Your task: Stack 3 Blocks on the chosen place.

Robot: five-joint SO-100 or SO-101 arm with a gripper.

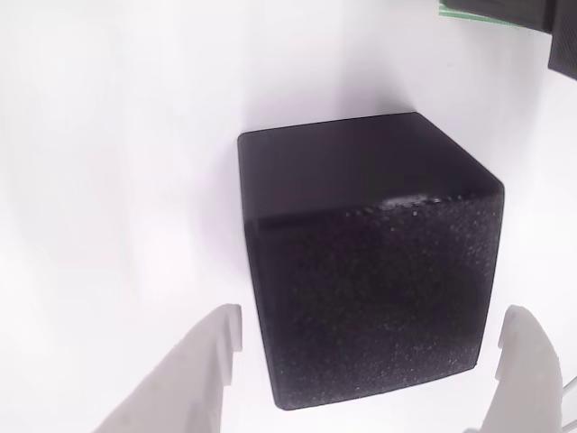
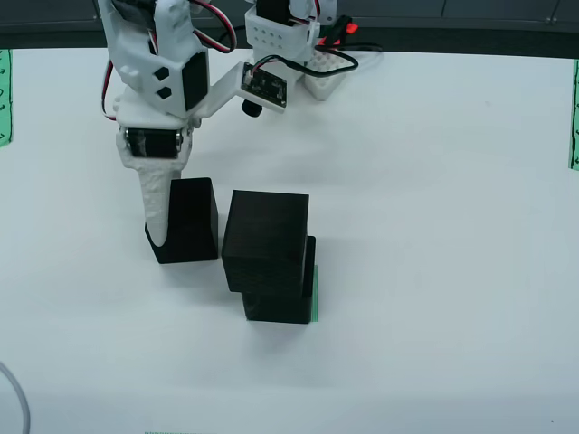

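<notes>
The arm pointed straight down, its gripper (image 1: 370, 370) spread wide around a lone block (image 2: 185, 220), holding nothing; open table (image 2: 434, 181) lay to the right seen from above.

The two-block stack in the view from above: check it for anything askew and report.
The upper block sits off-centre on the lower block, shifted toward the upper left of the picture and overhanging that side, so the edges do not line up. The green striped patch peeks out at the right. The third block stands apart, at the gripper.
</notes>
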